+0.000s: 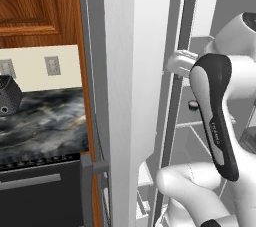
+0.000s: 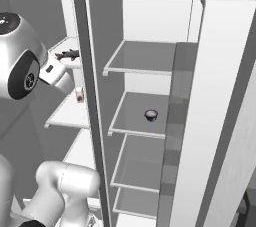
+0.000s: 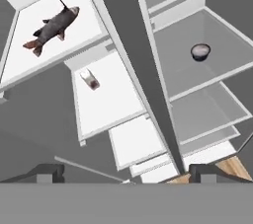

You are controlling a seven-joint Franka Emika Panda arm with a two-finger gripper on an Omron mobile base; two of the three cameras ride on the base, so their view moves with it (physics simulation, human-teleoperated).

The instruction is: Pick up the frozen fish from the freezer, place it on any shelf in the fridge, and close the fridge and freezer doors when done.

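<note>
Item: frozen fish [image 3: 53,27] — lies flat on upper freezer shelf [image 3: 29,60], ahead of tool and off to one side, well apart, untouched.

Item: tool [image 3: 123,171] — jaws spread wide, empty; hangs back from both compartments, facing centre divider [image 3: 141,70], likely to survey before reach.

Item: small carton [image 3: 89,79] — on freezer shelf below fish, farther from tool.

Item: dark bowl [image 3: 200,51] — on fridge shelf [image 3: 217,77] across divider; free space around it suits fish.

Item: freezer door [image 1: 120,96], fridge door [image 2: 220,111] — both swung open, giving access; closing comes last.

Judgement: approach stage, grasp not yet begun.
</note>
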